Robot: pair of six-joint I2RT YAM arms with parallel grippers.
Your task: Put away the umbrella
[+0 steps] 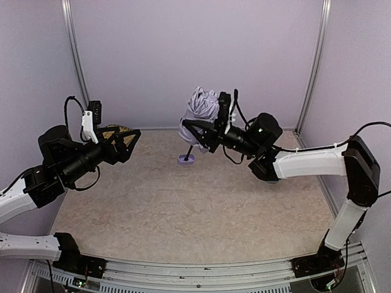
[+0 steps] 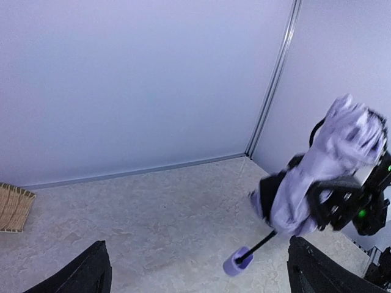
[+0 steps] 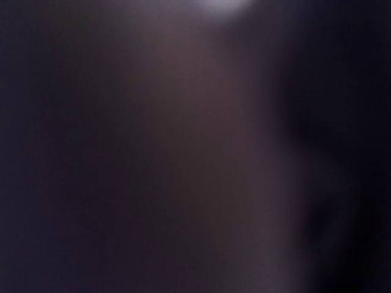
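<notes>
Right hand (image 1: 200, 131) is clamped on the compact folding umbrella (image 1: 201, 108), its pale lavender-silver fabric bunched in a loose bundle, held up over the far middle of the mottled beige desk (image 1: 183, 213). The fabric billows above and around the black fingers. From the bundle a thin black shaft (image 2: 261, 243) slants down, and the small lavender handle (image 1: 186, 159) hangs in the air, well above the desk surface. Over on the left, the left hand (image 1: 130, 142) is spread wide, with nothing between its fingers (image 2: 85, 274), well apart from the umbrella and facing it. Just behind that hand, by the back wall, sits a woven tan wicker basket (image 2: 13, 207). Only an edge shows, so what lies in it I cannot tell. The umbrella is outside it. The right wrist view is dark, with nothing to make out.
</notes>
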